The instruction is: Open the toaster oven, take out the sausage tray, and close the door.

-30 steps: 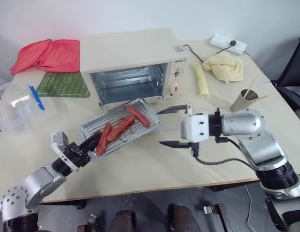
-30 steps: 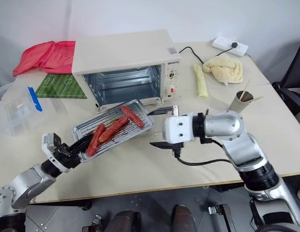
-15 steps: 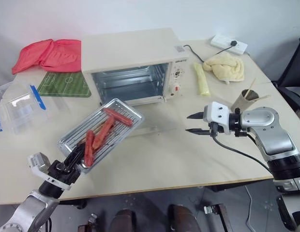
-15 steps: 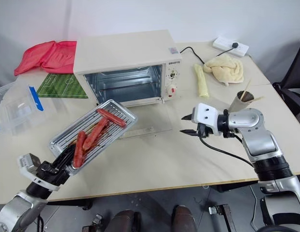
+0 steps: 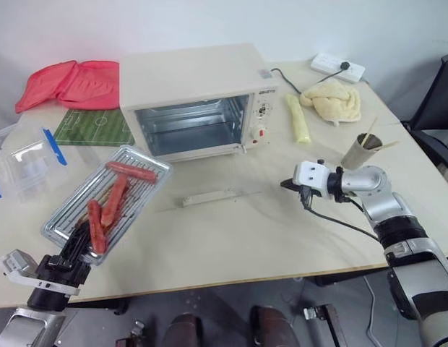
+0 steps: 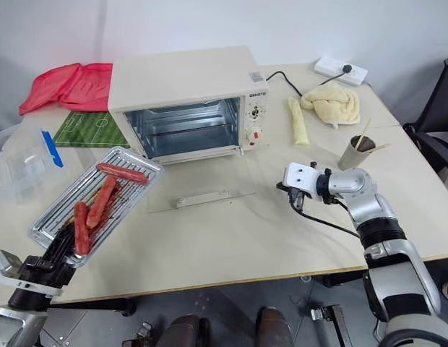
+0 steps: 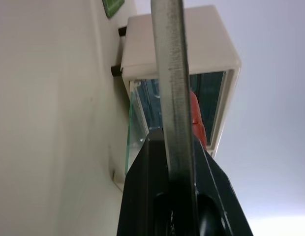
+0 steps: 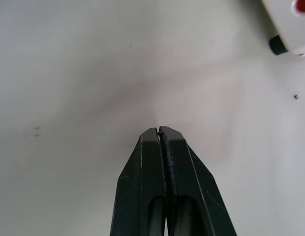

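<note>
Left eye view: the sausage tray (image 5: 101, 204) is clamped by the left gripper (image 5: 74, 249), clear of the toaster oven (image 5: 197, 97); the right gripper (image 5: 285, 185), fingers together, is beside the lowered door (image 5: 209, 196), likely for closing.

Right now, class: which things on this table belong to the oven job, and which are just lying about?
Job: oven; door, lying open; tray in left end effector.
Lying about: red cloth; green mat; plastic box; yellow towel; cup; power strip.
</note>
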Tool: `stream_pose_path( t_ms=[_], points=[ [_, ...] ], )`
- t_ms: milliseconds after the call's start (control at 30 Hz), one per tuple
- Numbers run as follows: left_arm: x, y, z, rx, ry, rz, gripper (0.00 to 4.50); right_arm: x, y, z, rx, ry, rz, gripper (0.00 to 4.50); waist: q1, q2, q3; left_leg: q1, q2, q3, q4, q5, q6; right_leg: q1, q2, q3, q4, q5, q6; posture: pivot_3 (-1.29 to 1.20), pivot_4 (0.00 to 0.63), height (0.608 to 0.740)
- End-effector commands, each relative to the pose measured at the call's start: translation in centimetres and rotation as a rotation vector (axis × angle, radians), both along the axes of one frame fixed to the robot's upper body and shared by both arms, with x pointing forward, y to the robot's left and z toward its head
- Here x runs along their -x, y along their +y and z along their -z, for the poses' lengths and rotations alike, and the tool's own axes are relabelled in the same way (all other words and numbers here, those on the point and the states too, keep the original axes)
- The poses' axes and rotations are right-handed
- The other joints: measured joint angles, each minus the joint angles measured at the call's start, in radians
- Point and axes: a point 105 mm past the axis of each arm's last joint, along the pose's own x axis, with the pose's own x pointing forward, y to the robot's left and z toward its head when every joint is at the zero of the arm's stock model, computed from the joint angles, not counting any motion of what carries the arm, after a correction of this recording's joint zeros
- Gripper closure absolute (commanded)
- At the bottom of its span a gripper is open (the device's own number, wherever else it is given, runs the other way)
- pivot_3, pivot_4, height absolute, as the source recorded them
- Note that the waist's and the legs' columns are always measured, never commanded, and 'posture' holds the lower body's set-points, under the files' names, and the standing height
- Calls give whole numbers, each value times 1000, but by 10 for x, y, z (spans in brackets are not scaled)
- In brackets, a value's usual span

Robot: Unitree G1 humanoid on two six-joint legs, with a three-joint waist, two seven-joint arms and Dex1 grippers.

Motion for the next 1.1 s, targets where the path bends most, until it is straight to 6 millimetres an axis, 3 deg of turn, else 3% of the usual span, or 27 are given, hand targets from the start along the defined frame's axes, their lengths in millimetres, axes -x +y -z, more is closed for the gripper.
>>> stream_pose_path(
  t_ms=[33, 200, 367, 600, 767, 1100],
  points=[
    [14, 6, -11, -33, -34, -51, 4500, 0, 4, 22, 20, 43, 6, 4444, -3, -1, -1, 1, 0, -1, 0, 0, 0, 0, 0, 0, 0, 0, 0, 0, 150, 740],
    [23, 26, -11, -37, -35, -146, 4500, 6, 32, 21, -56, 79, -105, 4444, -4, -2, -1, 8, 4, -3, 0, -2, -2, 7, 2, 0, -3, 0, -3, 0, 150, 740],
    [26, 38, -12, -38, -32, -190, 4500, 13, 55, 3, -150, 95, -202, 4444, -8, -1, 0, 10, 12, -2, -1, -6, -3, 7, 4, 0, -4, 0, -4, 0, 150, 740],
    [29, 49, -3, -24, 7, -213, 4500, 20, 81, -38, -268, 83, -305, 4444, -1, 3, 2, 7, 14, -1, -1, -8, -2, 5, 6, 0, -3, 0, -4, 0, 150, 740],
    [32, 57, -1, -19, 15, -235, 4500, 24, 95, -79, -363, 52, -344, 4444, 1, 4, 2, 6, 14, -1, 0, -10, -2, 4, 6, 0, -4, 0, -4, 0, 150, 740],
    [22, 40, 10, 15, 56, -139, 4500, 3, 102, -150, -505, -124, -281, 4444, 0, 4, 2, -5, 12, 1, 0, -10, -3, -10, 6, 0, 4, 0, -4, 0, 150, 740]
  ],
)
